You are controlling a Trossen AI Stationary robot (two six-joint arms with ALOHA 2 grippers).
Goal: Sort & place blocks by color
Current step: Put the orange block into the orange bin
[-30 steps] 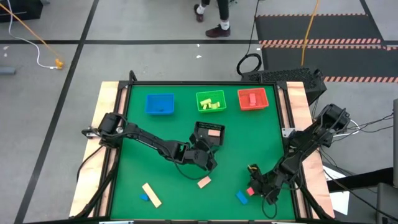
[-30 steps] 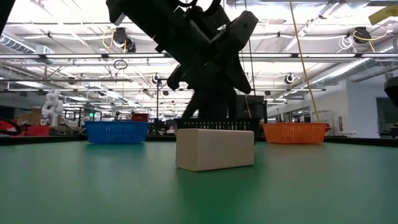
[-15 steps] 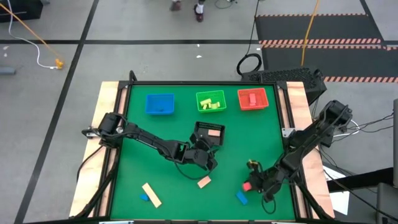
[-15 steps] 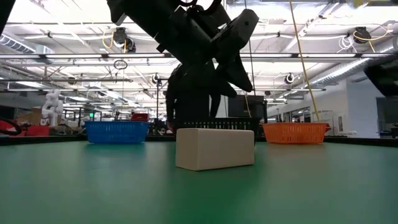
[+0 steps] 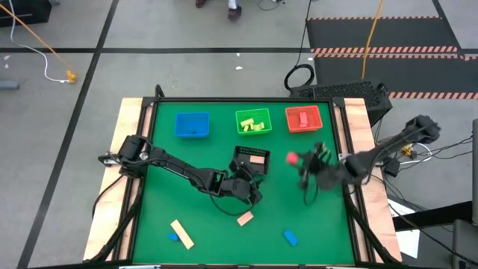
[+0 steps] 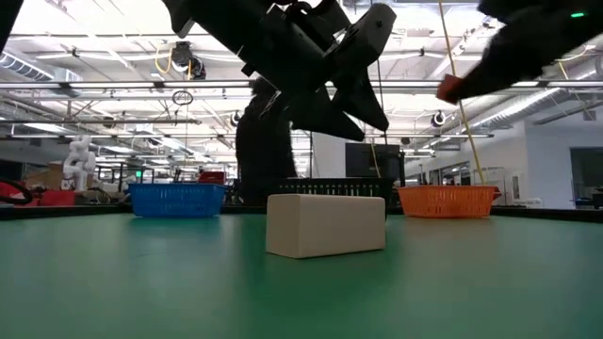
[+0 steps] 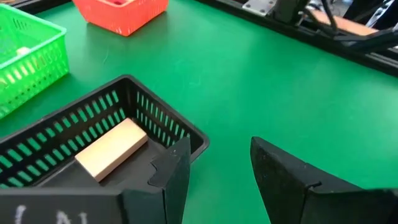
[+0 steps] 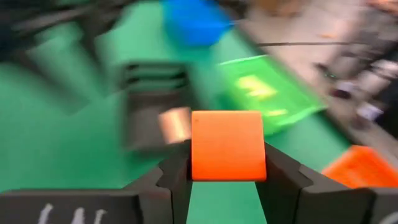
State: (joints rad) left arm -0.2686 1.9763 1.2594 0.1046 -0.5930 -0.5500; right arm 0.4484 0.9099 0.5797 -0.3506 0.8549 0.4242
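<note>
Surrounding right pincer (image 5: pixel 299 160): red tray (image 5: pixel 303 119) upper right, black mesh tray (image 5: pixel 250 159) centre.
Right pincer: pinching red block (image 8: pixel 227 154).
Left pincer (image 7: pixel 217 180): spread, holding nothing.

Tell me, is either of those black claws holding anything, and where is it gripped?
The right gripper holds a small red wooden block, its two fingers pressing the block's opposite sides. The left gripper is open and holds nothing.

Right gripper (image 5: pixel 297 160) raised above table's right side, arm stretched in from right edge — fingers (image 8: pixel 176 171) clamped on red block (image 8: pixel 227 145). Left gripper (image 5: pixel 250 196) raised near table centre, arm folded in from left edge — fingers (image 7: pixel 176 177) parted, nothing between them.
</note>
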